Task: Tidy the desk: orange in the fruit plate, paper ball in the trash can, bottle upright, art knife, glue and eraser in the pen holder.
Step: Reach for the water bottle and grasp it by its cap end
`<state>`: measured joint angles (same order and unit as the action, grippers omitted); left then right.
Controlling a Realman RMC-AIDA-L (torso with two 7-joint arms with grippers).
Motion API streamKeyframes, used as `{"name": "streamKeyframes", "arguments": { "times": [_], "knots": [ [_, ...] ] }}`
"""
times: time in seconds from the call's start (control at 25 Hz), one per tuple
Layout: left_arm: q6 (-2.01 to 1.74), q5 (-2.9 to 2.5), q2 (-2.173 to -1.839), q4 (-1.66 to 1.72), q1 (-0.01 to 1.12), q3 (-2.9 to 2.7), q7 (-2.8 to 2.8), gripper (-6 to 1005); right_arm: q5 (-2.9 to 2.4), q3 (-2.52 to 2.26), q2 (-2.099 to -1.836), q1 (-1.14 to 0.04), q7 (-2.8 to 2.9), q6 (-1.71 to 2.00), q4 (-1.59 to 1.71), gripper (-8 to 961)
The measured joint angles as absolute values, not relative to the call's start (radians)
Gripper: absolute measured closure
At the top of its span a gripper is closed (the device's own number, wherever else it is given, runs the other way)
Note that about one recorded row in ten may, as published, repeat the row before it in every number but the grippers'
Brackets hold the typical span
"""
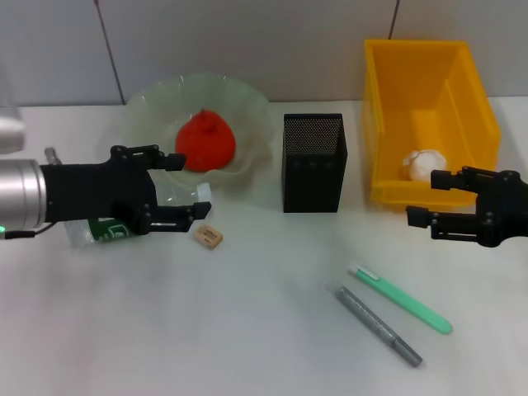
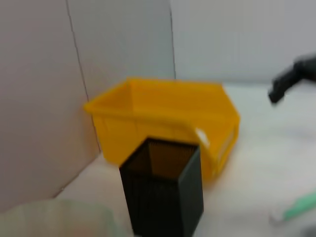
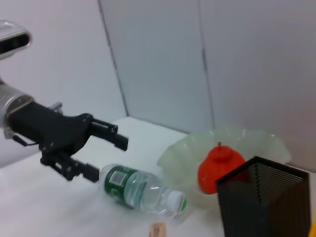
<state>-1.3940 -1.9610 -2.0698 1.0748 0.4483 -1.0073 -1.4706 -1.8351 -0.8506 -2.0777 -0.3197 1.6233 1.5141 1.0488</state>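
Note:
The orange (image 1: 206,140) lies in the fruit plate (image 1: 247,103), which also shows as the orange (image 3: 219,165) and plate (image 3: 180,155) in the right wrist view. The paper ball (image 1: 425,165) rests inside the yellow trash can (image 1: 474,99). The bottle (image 1: 103,229) lies on its side, cap toward the plate. My left gripper (image 1: 190,188) hovers open just over the bottle (image 3: 140,190), apart from it in the right wrist view. The tan eraser (image 1: 208,236) lies beside the bottle. The green art knife (image 1: 400,297) and grey glue stick (image 1: 371,322) lie in front of the black pen holder (image 1: 313,161). My right gripper (image 1: 425,198) is open and empty near the can's front wall.
The pen holder (image 2: 163,192) stands between plate and trash can (image 2: 163,118), close to the can. A grey wall runs behind the white table. Open tabletop lies along the front edge, left of the art knife (image 2: 296,207).

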Motion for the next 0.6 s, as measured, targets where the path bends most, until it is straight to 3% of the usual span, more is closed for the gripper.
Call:
{"name": "streamKeyframes", "arguments": {
  "times": [0.6],
  "knots": [
    [-1.037, -2.321, -2.072, 1.353, 0.403, -1.533, -1.67, 217, -1.832, -0.814, -2.079, -0.335, 1.599, 1.509, 0.971, 115]
  ]
}}
